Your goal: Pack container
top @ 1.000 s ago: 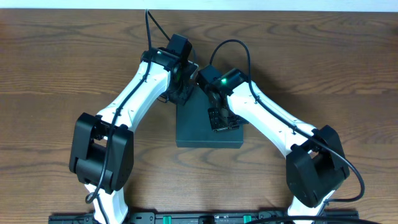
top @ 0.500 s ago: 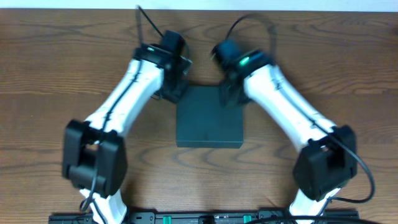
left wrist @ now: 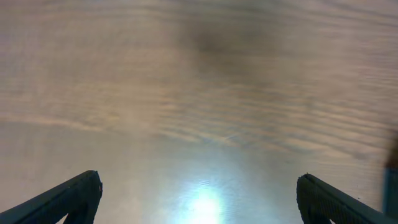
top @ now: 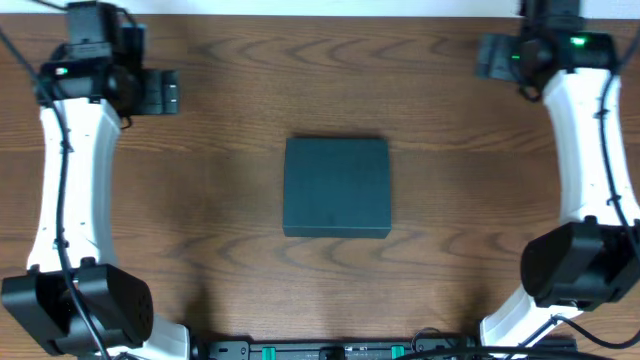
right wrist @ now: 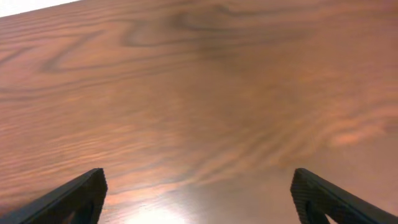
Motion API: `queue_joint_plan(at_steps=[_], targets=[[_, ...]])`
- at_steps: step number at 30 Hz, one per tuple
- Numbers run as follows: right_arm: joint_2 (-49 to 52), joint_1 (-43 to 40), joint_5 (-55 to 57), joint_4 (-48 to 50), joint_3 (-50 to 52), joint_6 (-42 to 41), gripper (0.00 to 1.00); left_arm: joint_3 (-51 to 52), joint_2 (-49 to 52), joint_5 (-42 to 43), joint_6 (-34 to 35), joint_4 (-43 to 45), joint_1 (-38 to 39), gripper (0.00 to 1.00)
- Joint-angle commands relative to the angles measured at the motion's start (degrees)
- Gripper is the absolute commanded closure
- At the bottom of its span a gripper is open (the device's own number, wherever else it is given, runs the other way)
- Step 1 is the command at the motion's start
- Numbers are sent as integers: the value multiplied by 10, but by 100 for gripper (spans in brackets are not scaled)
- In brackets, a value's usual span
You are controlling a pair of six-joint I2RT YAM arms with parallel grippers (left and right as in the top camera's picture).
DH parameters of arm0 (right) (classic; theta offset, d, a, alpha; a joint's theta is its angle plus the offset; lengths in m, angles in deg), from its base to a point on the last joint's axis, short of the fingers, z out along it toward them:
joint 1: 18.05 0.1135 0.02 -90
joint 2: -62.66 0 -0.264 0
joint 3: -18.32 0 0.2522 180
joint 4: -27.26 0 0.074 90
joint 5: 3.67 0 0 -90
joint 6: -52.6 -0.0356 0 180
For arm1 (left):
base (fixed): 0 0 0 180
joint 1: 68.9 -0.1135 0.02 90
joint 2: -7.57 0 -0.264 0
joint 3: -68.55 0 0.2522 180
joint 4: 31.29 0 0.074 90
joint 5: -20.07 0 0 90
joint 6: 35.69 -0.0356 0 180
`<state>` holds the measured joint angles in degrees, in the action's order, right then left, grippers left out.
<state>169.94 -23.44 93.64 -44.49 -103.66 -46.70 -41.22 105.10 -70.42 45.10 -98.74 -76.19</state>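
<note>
The container (top: 336, 187), a dark teal-black square box, lies in the middle of the wooden table with its lid flat and shut. My left gripper (top: 163, 92) hangs near the far left corner, well away from the box. In the left wrist view its gripper (left wrist: 199, 180) is open, with only bare wood between the dark fingertips (left wrist: 74, 196). My right gripper (top: 488, 57) is at the far right corner, also apart from the box. The right wrist view shows that gripper (right wrist: 199, 175) open and empty, its fingertips (right wrist: 320, 196) wide over the wood.
The wooden table (top: 200, 250) surrounds the box on all sides. Both white arms run along the left and right table edges, their black bases (top: 575, 265) at the near corners. A black rail (top: 330, 350) lies along the near edge.
Both arms swung away from the back of the container out to the far corners. Both grippers went from shut to wide open. The box stayed in place.
</note>
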Motion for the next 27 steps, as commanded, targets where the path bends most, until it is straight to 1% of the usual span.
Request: queue_joint_plan(at_steps=[1,3,7,9,14,16,20,22,23,27], targets=[[-19,-39,-2,-18,-5,-9,9,12,-18,-1,14,-17,-18,1],[-27,-49,8,-36,0,-9,13,37,-47,7,14,-16,-19,1],[-75,-38,65,-29,53,-9,13,127,-140,7,14,26,-9,2],[-117,-24,76,-4,105,-10,13,178,-193,10,10,51,-2,2],[-278,23,77,109,304,-14,12,326,-358,16,-23,132,21,2],[-345,38,77,154,387,-16,11,380,-421,14,-41,151,28,1],[-467,66,75,234,546,1,9,487,-526,8,-43,194,28,1],[-512,74,75,255,610,4,1,532,-569,8,-40,223,28,2],[-529,76,75,260,635,4,1,548,-586,7,-40,235,28,1],[-585,79,87,263,715,4,1,588,-624,-54,-18,242,28,2]])
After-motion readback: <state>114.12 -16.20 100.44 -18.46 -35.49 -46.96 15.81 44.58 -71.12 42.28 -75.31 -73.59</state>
